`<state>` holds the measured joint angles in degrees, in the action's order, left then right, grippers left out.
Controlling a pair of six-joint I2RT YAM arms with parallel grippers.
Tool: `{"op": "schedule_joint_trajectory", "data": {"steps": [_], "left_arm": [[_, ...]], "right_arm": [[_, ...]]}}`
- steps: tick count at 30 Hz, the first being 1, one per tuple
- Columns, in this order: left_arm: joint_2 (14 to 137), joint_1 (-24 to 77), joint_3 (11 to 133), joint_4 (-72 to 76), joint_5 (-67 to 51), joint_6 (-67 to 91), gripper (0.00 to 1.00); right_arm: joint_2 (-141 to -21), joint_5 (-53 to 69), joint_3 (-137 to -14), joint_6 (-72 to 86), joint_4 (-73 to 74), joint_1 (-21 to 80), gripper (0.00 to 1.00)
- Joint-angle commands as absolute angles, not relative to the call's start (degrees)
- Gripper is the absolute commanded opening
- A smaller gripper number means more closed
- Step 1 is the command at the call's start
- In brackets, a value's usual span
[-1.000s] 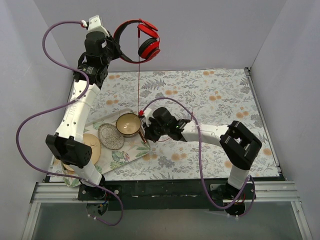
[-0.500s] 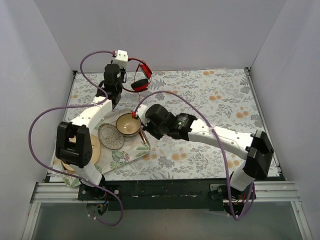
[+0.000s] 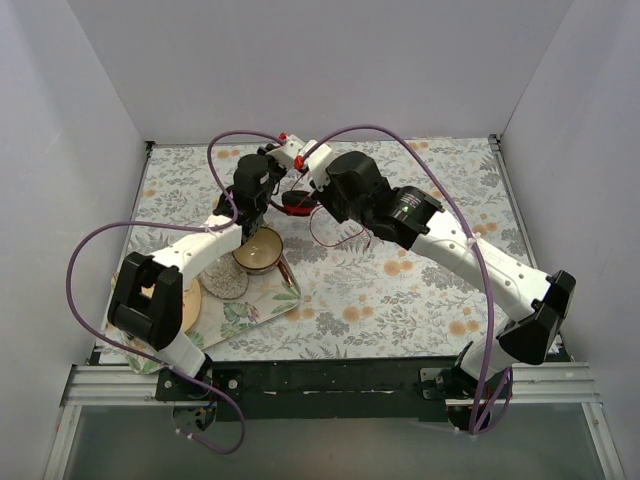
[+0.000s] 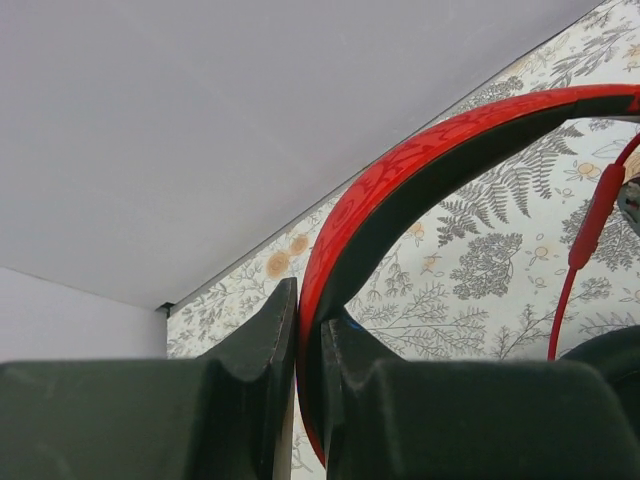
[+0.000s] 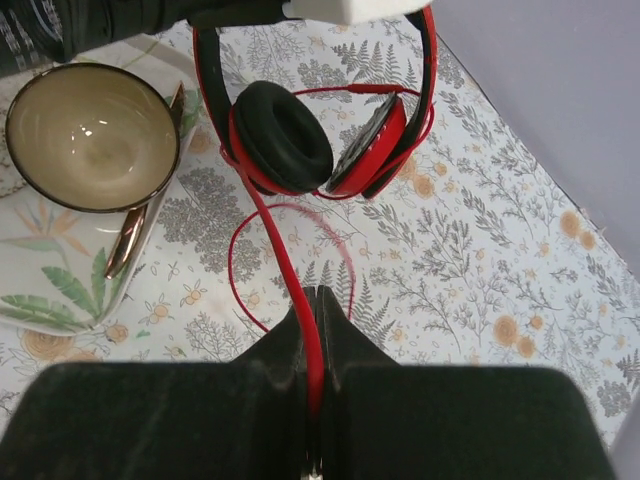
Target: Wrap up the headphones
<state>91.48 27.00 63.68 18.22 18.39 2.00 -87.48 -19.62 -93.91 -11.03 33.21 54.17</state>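
Our left arm (image 3: 190,255) and right arm (image 3: 470,265) both reach in and meet over the far middle of the table (image 3: 430,310). The left arm bends up from the near left corner. The right arm stretches long from the near right. Our left gripper (image 4: 308,325) squeezes the red headband (image 4: 430,140) of the headphones (image 5: 290,140). The ear cups (image 5: 375,150) hang near the bowl (image 5: 92,138). Our right gripper (image 5: 313,320) pinches the thin red cable (image 5: 262,215), which curls in a loop below the cups.

You see red headphones (image 5: 368,150) with black pads (image 5: 280,135), a cream bowl (image 5: 90,135) rimmed dark, and a pale tablecloth (image 5: 480,260) printed with grey ferns and orange blossoms.
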Motion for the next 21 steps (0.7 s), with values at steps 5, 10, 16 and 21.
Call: {"op": "schedule_joint_trajectory", "data": {"steps": [5,10,16,21], "left_arm": [[86.3,26.8,62.8,12.3,7.8,2.1,0.00],[82.1,27.4,63.4,1.4,-4.9,6.3,0.00],[77.8,28.0,66.4,-11.5,-16.6,10.8,0.00],[76.5,28.3,68.8,-18.6,-23.3,14.1,0.00]], "right_arm": [[-85.3,-24.3,-100.4,-16.3,32.4,51.1,0.01],[-85.3,-25.0,-98.0,-18.0,28.8,42.5,0.01],[-85.3,-17.6,-96.3,-20.2,24.0,33.3,0.01],[-88.0,-10.3,-97.7,-18.6,24.0,28.3,0.01]]}}
